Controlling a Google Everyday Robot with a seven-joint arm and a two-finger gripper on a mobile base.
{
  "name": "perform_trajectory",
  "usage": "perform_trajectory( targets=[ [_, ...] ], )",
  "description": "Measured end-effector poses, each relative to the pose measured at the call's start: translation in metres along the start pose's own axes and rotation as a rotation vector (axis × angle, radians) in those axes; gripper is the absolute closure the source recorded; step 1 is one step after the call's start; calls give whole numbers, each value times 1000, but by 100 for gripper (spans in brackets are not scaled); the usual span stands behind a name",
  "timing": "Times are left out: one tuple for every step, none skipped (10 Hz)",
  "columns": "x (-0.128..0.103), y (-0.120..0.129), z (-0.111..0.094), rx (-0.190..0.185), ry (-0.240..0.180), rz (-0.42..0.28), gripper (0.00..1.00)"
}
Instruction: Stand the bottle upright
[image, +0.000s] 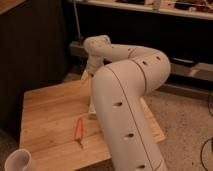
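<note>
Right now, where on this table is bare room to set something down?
Bare wood of the table lies left of the carrot, up to the far-left corner. Crowded: the bottle beside the arm, gripper open above the far edge.

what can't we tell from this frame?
Camera view:
bottle: only a sliver shows beside the arm; the arm hides the rest, so lying or upright is unclear.
table: right side hidden behind the arm.
white cup: cut off by the bottom edge.
claw: visible, open above the table's far edge, holding nothing.
</note>
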Motion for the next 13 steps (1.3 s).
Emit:
perform_trajectory(
  targets=[
    [-2, -3, 2, 7, 2, 10, 20],
    [-3, -8, 9, 22, 19, 22, 20],
    [-6, -8, 15, 32, 36, 34, 20],
    [-7, -4, 22, 40, 61, 45, 20],
    [-7, -4, 28, 45, 78, 58, 20],
    [-6, -5, 34, 48, 93, 70, 20],
    [-5, -6, 40, 52, 116, 85, 20],
    [-5, -3, 44, 54, 131, 91, 20],
    [-3, -3, 48, 54, 141, 98, 20],
    [0, -3, 55, 44, 154, 108, 20],
    [3, -3, 59, 32, 160, 114, 20],
    [4, -1, 65, 16, 164, 114, 20],
    [5, -1, 69, -1, 161, 116, 20]
  ],
)
